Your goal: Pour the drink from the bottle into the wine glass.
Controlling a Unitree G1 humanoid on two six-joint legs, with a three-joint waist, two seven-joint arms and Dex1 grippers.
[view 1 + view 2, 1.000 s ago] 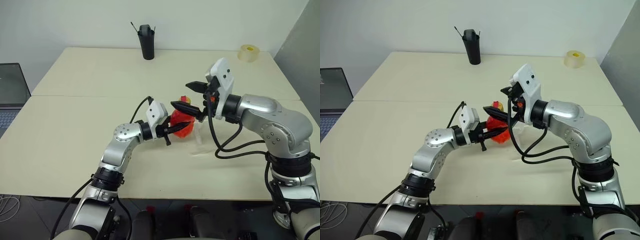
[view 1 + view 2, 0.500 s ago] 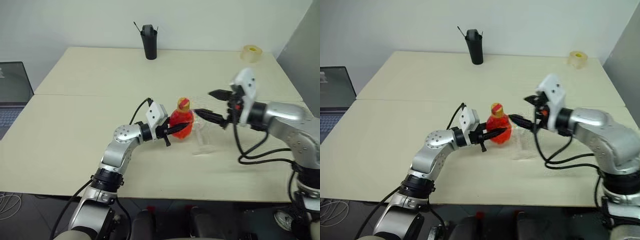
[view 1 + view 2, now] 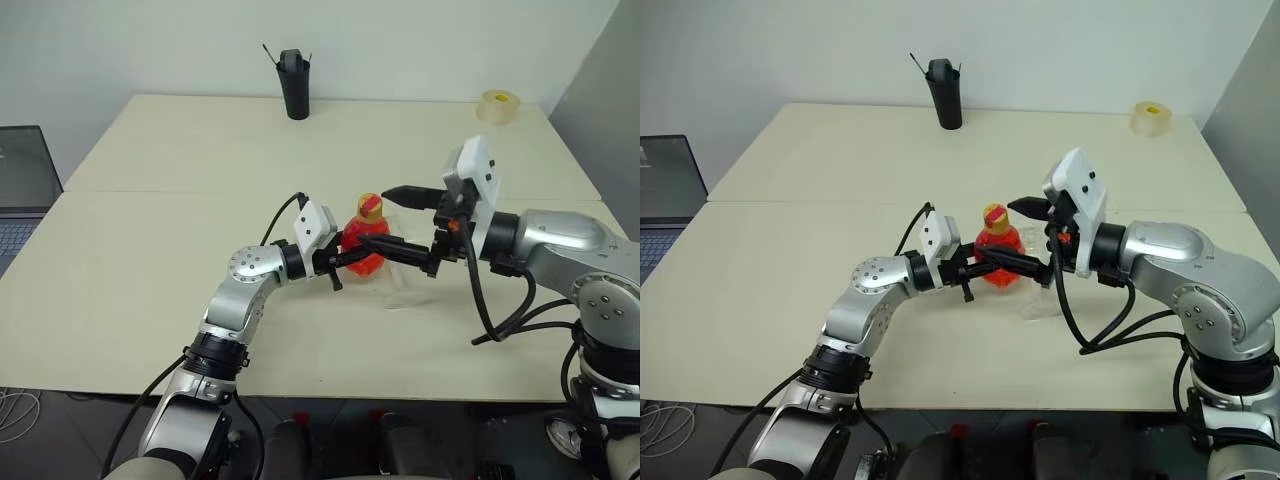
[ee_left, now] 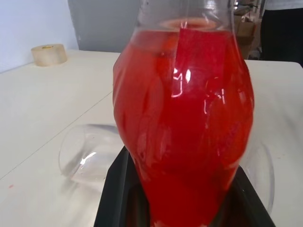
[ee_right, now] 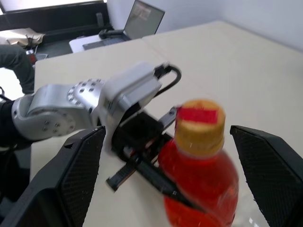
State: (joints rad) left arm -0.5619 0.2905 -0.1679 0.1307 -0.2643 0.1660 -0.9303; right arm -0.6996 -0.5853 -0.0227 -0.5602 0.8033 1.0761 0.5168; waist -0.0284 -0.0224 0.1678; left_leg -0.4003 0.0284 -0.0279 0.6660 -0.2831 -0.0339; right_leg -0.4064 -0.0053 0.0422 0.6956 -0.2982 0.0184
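On the counter point(image 3: 150, 290), at centre: left gripper point(image 3: 358, 256) with fingers pinching the bottle point(image 3: 366, 245) at its belly, upright, capped, full of red drink point(image 4: 184, 118). At the bottle's 3 o'clock, just beside: the wine glass point(image 3: 405, 275). Right gripper point(image 3: 392, 218) with fingers spread wide either side of the cap point(image 5: 200, 120), not touching. At 11 o'clock, far off: black cup point(image 3: 293, 84). At 1 o'clock: tape roll point(image 3: 498, 105).

The cream table point(image 3: 150, 260) carries a black cup point(image 3: 294, 85), tape roll point(image 3: 498, 105), bottle point(image 3: 366, 245) and wine glass point(image 3: 405, 285).
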